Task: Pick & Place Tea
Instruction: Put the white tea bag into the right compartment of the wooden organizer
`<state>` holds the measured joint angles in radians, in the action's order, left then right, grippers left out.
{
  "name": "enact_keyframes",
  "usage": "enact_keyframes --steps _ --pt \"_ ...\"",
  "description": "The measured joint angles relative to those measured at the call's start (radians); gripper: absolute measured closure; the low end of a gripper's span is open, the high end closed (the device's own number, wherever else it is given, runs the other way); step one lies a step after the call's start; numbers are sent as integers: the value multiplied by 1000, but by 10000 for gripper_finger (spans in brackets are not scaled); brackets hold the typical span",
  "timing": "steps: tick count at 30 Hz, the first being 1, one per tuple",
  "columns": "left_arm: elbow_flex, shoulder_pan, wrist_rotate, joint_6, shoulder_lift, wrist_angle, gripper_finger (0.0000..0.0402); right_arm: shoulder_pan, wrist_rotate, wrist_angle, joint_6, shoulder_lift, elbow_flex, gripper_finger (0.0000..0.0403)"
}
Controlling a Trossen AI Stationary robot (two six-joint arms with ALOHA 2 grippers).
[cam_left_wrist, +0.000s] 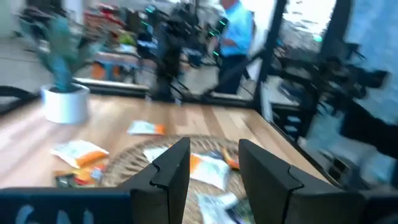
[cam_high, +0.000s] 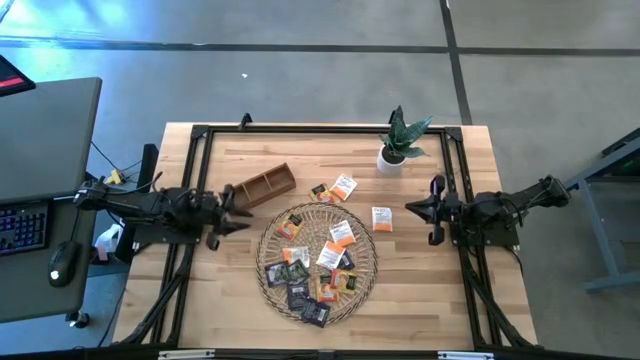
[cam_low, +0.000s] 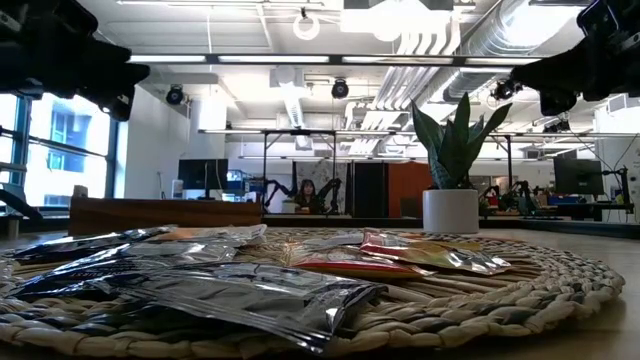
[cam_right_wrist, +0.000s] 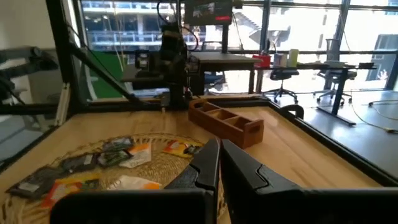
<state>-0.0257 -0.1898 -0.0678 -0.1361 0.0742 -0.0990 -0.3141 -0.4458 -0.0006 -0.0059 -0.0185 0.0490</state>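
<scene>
- The butcher-block table point(cam_high: 230, 300) is seen from above; the round wicker tray point(cam_high: 268, 268) lies just below its centre, with the left gripper point(cam_high: 238, 207) at the tray's ten o'clock and the right gripper point(cam_high: 418, 208) at its two o'clock.
- The relation that matters is judged to be this: from the left gripper the tea sachets on the tray point(cam_high: 318, 262) lie toward four o'clock, close at hand; from the right gripper they lie toward eight o'clock, somewhat farther off; the left arm is therefore judged the nearer to the pile.
- No single long axis is offered by the sachets; they are flat squares, overlapped and turned at varied angles, dark ones gathered toward the tray's six o'clock edge.
- The wooden compartment box point(cam_high: 262, 186) lies at the tray's eleven o'clock, its long axis running from eight to two o'clock, just beside the left gripper; its compartments appear empty in the right wrist view.
- The potted plant point(cam_high: 397, 148) stands at the tray's one o'clock, well apart from both grippers.
- Three loose sachets are seen off the tray: two point(cam_high: 338, 189) at its twelve o'clock and one point(cam_high: 381, 218) at its two o'clock, near the right gripper.
- The left gripper is held spread with nothing between its fingers point(cam_left_wrist: 172, 167); the right gripper's fingers point(cam_right_wrist: 202, 169) are pressed together on nothing.
</scene>
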Motion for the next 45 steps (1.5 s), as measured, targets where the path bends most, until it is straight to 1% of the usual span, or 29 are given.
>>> enact_keyframes --steps 3,7,9,12,16,20,22,25,26,29,30,31,35,37,39,42,45 --pt "0 0 -45 0 0 -37 266 0 -10 14 -19 0 0 391" --pt "0 0 -179 50 0 -91 266 0 -16 29 -52 0 0 391" --pt "0 0 -212 72 0 -121 266 0 -20 28 -53 0 0 391" --pt "0 0 -221 76 0 -152 266 0 -48 38 -64 0 0 391" --pt "0 0 -261 79 0 -205 266 0 -87 145 -167 0 0 391" --pt "0 0 -268 79 0 -217 266 0 -103 235 -192 0 0 390" --pt "0 0 -268 79 0 -218 266 0 -90 242 -216 -7 0 382" --pt "0 0 -268 80 0 -243 266 7 -80 272 -217 -46 0 352" --pt "0 0 -268 80 0 -257 266 16 -90 285 -207 -67 0 339" --pt "0 0 -285 81 0 -309 266 57 -163 300 -176 -147 0 297" --pt "-1 0 -295 80 0 -321 266 75 -170 306 -158 -177 0 284" --pt "-9 0 -312 80 0 -319 266 94 -163 315 -137 -209 0 272" --pt "-56 0 -340 79 2 -284 266 171 -56 325 7 -351 19 238" --pt "-76 0 -359 60 8 -249 266 202 -25 303 79 -436 37 231" --pt "-89 0 -386 29 19 -215 266 227 -4 237 118 -513 56 230" --pt "-98 0 -414 19 40 -203 266 267 1 118 186 -622 88 234" --pt "-98 0 -416 19 55 -192 266 309 22 37 290 -721 96 242"
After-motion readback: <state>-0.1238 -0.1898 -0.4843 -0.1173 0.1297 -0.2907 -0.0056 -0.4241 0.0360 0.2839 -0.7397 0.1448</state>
